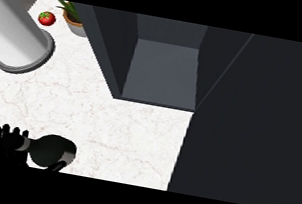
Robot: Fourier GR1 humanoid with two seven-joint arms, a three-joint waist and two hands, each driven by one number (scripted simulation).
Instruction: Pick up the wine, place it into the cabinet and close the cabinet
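The cabinet (164,66) runs off the top edge, and its dark door (263,124) hides the counter (119,129) to its right. Left of the cabinet, the plant (75,18) and the big white tube (12,31) are cut off too. Below the cabinet's left side, the left hand (8,144) is cut off low down; the dark round shape (54,150) beside it is hard to name.

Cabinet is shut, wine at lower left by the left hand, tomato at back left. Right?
No: the head view shows the cabinet open, its inside visible. The wine is at lower left by the left hand, the tomato at back left.
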